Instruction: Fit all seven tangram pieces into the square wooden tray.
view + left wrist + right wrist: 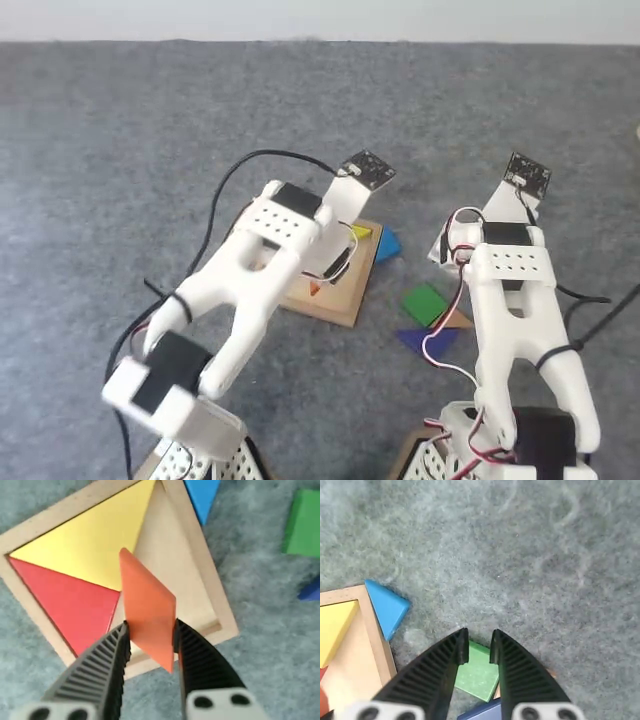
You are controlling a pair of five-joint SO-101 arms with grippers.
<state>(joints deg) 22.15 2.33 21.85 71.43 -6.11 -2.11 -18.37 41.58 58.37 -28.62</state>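
Note:
The square wooden tray (pixel 214 587) holds a yellow triangle (pixel 90 540) and a red triangle (pixel 70 605). My left gripper (pixel 150 632) is shut on an orange parallelogram piece (pixel 148 610), held on edge and tilted just above the tray's bare wooden part. In the high view this arm hangs over the tray (pixel 345 310). My right gripper (pixel 479 647) is slightly open with nothing in it, a little above the carpet by the green square (pixel 477 677). A light blue triangle (pixel 387 607) lies against the tray's outer rim.
A dark blue piece (pixel 425 340) and a tan-orange piece (pixel 458 320) lie beside the green square (pixel 425 303), right of the tray. Grey carpet covers the table, with open room at the back and left. Cables trail off both arms.

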